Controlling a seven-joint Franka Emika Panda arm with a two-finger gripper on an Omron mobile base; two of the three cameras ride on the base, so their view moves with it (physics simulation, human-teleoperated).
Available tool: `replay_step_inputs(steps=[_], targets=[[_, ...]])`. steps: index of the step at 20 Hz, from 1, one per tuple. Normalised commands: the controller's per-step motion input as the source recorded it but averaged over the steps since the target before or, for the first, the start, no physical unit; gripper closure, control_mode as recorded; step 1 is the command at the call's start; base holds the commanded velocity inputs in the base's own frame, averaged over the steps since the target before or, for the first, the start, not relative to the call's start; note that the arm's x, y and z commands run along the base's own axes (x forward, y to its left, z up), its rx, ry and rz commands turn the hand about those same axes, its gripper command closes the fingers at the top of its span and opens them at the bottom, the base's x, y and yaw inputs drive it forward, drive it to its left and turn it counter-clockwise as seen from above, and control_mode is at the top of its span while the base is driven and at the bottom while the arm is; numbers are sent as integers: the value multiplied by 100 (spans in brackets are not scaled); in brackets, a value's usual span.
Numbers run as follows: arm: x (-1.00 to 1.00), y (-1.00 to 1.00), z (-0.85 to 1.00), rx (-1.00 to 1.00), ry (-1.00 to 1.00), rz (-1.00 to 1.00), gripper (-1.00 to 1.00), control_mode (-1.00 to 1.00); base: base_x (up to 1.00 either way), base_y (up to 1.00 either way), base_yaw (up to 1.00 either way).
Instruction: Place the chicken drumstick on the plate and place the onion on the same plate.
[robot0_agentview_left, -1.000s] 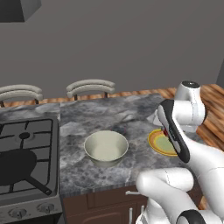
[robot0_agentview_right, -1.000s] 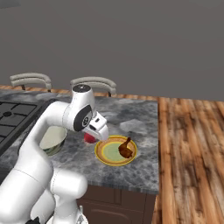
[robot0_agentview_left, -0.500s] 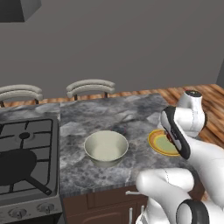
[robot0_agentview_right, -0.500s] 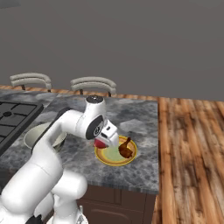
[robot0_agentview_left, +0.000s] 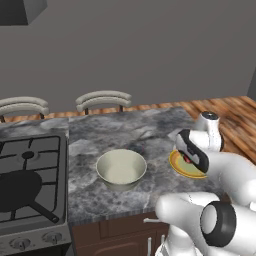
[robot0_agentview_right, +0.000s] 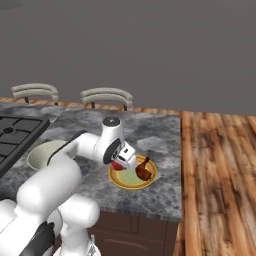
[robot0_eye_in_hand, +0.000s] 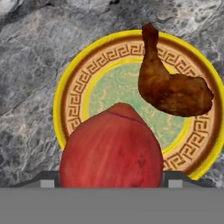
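Red onion (robot0_agentview_left: 187, 158) shows in the left base view beneath the hand, just over the plate (robot0_agentview_left: 180, 169). From the right base view, the fingers (robot0_agentview_right: 121, 162) grip it above the plate's near-left edge, beside the drumstick (robot0_agentview_right: 144, 170). In the hand view, the onion sits directly over the plate's rim, drumstick lying clear to one side.

The round yellow-rimmed plate (robot0_eye_in_hand: 74, 94) lies on the grey marbled counter (robot0_agentview_right: 160, 135). The brown chicken drumstick (robot0_eye_in_hand: 168, 83) rests on it, with the glossy red onion (robot0_eye_in_hand: 111, 148) just above its near edge. A deep cream bowl (robot0_agentview_left: 121, 169) sits left of the plate
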Motion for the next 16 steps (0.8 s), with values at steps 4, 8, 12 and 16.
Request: replay_step_inputs(steps=[4, 8, 12, 16], targets=[[43, -1, -26, 0, 0, 0, 100, -100, 0, 0, 0], [26, -11, -17, 0, 0, 0, 100, -100, 0, 0, 0], [15, -6, -9, 0, 0, 0, 100, -100, 0, 0, 0], [2, 0, 0, 0, 0, 0, 100, -100, 0, 0, 0]])
